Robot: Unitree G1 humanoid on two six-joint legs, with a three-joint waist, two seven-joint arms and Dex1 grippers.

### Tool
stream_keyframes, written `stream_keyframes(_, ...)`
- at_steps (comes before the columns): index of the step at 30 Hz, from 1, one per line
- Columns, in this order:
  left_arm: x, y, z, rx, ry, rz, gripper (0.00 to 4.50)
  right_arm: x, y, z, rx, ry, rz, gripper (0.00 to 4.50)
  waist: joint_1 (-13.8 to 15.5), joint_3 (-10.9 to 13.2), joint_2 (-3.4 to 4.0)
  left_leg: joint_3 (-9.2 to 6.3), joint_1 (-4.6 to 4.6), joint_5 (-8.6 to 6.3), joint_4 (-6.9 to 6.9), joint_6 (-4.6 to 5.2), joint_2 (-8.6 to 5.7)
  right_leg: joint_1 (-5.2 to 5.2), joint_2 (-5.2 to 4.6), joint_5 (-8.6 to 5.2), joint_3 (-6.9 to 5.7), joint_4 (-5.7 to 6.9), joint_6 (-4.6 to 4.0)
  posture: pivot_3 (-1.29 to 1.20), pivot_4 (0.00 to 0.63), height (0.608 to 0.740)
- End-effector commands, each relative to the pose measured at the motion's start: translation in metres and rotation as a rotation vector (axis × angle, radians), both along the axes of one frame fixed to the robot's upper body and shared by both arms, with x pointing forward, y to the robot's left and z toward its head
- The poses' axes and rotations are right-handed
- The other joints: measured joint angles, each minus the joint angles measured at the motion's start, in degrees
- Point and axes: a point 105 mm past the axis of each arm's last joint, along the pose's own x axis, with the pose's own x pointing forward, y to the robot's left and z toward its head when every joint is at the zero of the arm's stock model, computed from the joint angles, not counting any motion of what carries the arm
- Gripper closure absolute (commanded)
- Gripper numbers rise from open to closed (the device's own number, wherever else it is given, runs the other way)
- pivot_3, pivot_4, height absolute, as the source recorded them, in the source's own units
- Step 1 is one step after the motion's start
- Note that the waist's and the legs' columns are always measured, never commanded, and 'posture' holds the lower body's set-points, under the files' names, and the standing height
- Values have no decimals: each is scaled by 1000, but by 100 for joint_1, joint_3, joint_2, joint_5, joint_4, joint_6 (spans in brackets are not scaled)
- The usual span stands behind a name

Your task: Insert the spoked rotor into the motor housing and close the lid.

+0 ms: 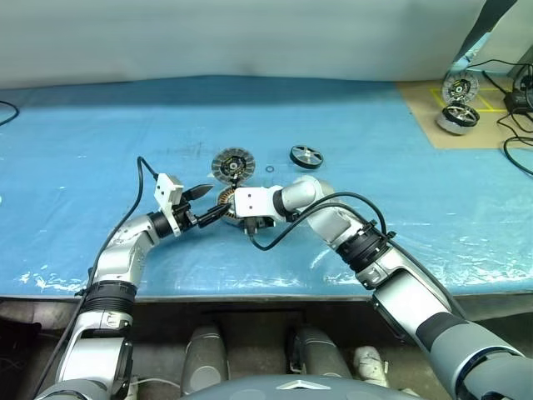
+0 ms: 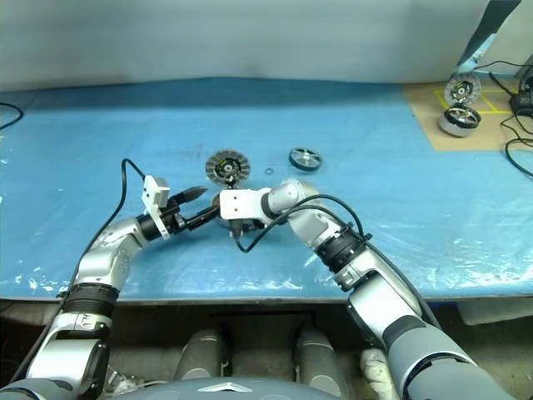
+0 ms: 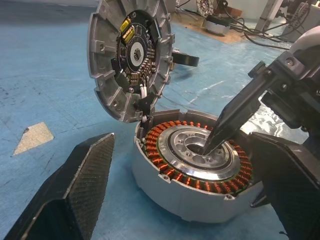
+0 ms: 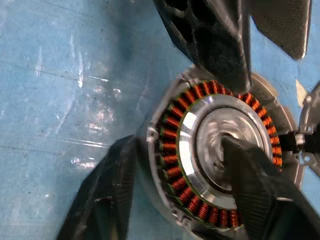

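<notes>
The motor housing, silver with a copper winding ring, lies on the blue cover. Its ribbed lid stands up open at the housing's far side. The spoked rotor, dark-rimmed, lies on the cover further back to the right. My right gripper is open astride the winding ring, one fingertip in the silver centre bore, the other outside the wall. My left gripper is open and level at the housing's left side, a finger on each flank, apart from it.
More motor parts sit on a brown board at the back right among black cables. A small ring lies between lid and rotor. The table's front edge runs just below my arms.
</notes>
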Motion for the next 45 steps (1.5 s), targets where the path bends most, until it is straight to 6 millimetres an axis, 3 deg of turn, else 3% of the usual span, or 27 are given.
stream_keyframes(1, 1, -1, 13, -4, -48, -5, 0, -2, -3, -9, -4, 67, -36, 450, 3, 0, 0, 0, -1, 0, 0, 0, 0, 1, 0, 0, 0, -3, 1, 0, 150, 740)
stream_keyframes(2, 2, 0, 13, -4, -46, -5, 0, -1, -1, -4, 14, 79, -51, 150, 2, 0, 0, 0, -3, 0, 0, 0, 0, 0, 0, 0, 0, -6, 1, 0, 150, 740)
stream_keyframes(12, 3, -1, 13, 1, -40, -20, 0, -5, -10, 39, 131, 137, -41, 150, 35, 4, -6, 0, -33, 2, -12, -1, -2, -14, 0, 4, -8, -35, 7, 0, 150, 740)
stream_keyframes(20, 4, 1, 13, 4, -40, -27, 0, -6, -47, 71, 283, 173, -85, 150, 45, 5, -7, -1, -39, 3, -44, -2, 3, -13, 10, 18, -21, -69, 30, 0, 150, 740)
stream_keyframes(26, 2, 3, 14, -2, -51, -20, 0, 29, -95, 82, 423, 22, -394, 150, 59, 5, -7, -1, -45, 3, -46, -4, 4, -13, 11, 19, -33, -72, 31, 0, 150, 740)
stream_keyframes(31, 0, -2, 20, -11, -60, -42, 0, 51, -110, 67, 488, -25, -592, 150, 46, 5, -7, 0, -36, 2, -46, -6, 5, -7, 12, 19, -33, -69, 30, 0, 150, 740)
stream_keyframes(35, -1, -12, 28, -29, -69, -83, 0, 58, -100, 38, 549, 45, -687, 150, 37, 5, -7, 3, -36, 2, -45, -6, 4, -5, 12, 18, -33, -71, 29, 0, 150, 740)
stream_keyframes(40, 2, -11, 31, -18, -69, -80, 0, 68, -85, 38, 649, 85, -729, 150, 36, 5, -6, 36, -43, 3, -45, -5, 4, -7, 11, 18, -35, -72, 29, 0, 150, 740)
stream_keyframes(45, 1, -11, 33, -9, -69, -86, 0, 86, -90, 29, 672, 93, -826, 150, 36, 5, -6, 46, -39, 3, -42, -6, 4, -7, 9, 16, -34, -68, 24, 0, 150, 740)
